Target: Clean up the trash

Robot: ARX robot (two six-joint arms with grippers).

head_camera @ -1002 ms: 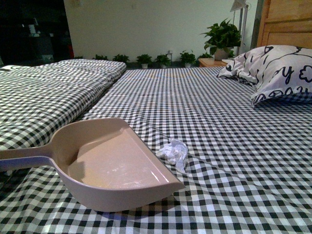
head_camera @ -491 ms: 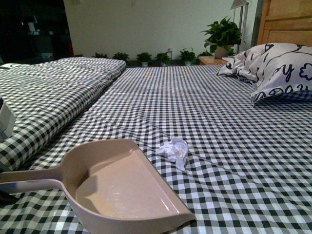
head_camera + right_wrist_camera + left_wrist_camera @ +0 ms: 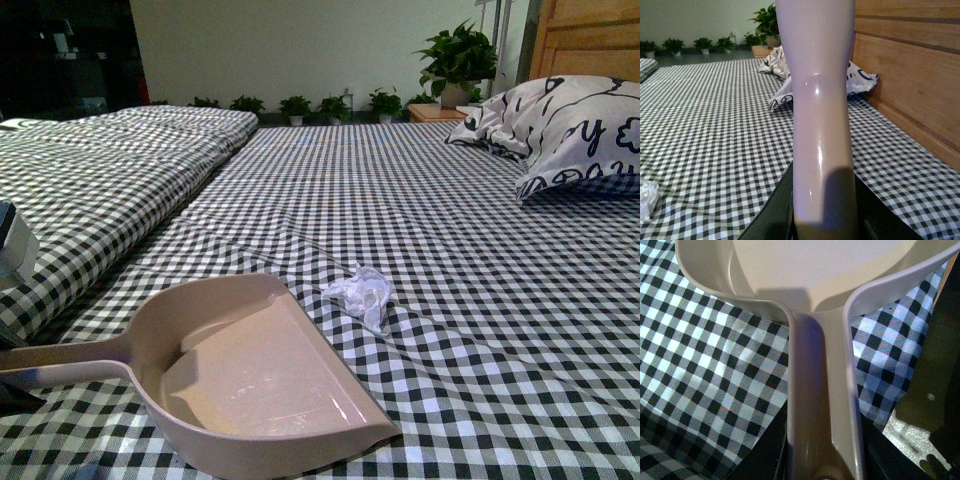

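- Your left gripper point(image 3: 822, 472) is clamped on the dustpan handle point(image 3: 822, 405). In the left wrist view the dark jaws sit tight against both sides of the beige-pink stem at the near end.
- Follow that handle outward and it widens into the dustpan point(image 3: 255, 365) scoop. In the front view it lies low on the checked bedsheet point(image 3: 450, 230), with the open lip pointing ahead and to the right.
- Your right gripper point(image 3: 825, 225) holds a smooth pale-lilac handle point(image 3: 820, 115). It stands upright and fills the middle of the right wrist view. The dark jaws press it from both sides at the base. You can't tell from here what is on its far end.
- The trash point(image 3: 362, 292), a small crumpled white wad, lies on the sheet just past the dustpan's right front corner. It is close to the pan but not touching it, and it is outside the scoop. It also peeks in at the edge of the right wrist view point(image 3: 647, 199).
- Further out, a patterned black-and-white pillow point(image 3: 570, 135) rests against the wooden headboard point(image 3: 590, 40).
- A folded checked quilt point(image 3: 110, 170) lies along the left side.
- Potted plants point(image 3: 458, 62) line the far wall.
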